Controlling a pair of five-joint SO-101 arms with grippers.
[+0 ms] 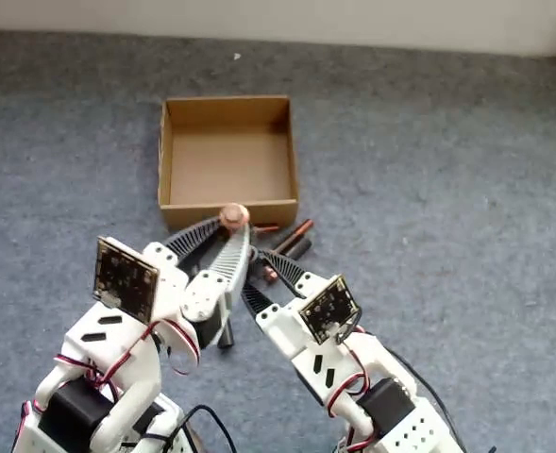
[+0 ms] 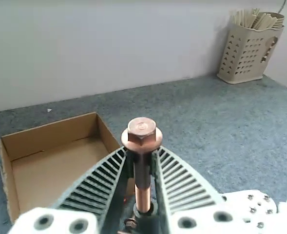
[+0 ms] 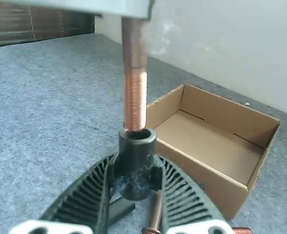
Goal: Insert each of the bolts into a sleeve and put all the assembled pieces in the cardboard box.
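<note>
My left gripper [image 2: 142,157] is shut on a copper bolt [image 2: 142,165], held upright with its hex head [image 1: 233,217] on top. My right gripper [image 3: 136,171] is shut on a black sleeve [image 3: 137,158] directly beneath it. The bolt's threaded end [image 3: 135,100] stands in the sleeve's mouth. In the high view both grippers meet just in front of the open cardboard box [image 1: 167,151], the left gripper [image 1: 228,231] above the right gripper [image 1: 259,269]. The box's floor [image 3: 206,141] is bare.
Loose copper bolts [image 1: 294,232] and a black sleeve [image 1: 296,249] lie on the grey carpet by the box's front right corner. Another dark sleeve [image 1: 225,335] lies under the left arm. A beige slotted basket [image 2: 250,48] stands against the far wall.
</note>
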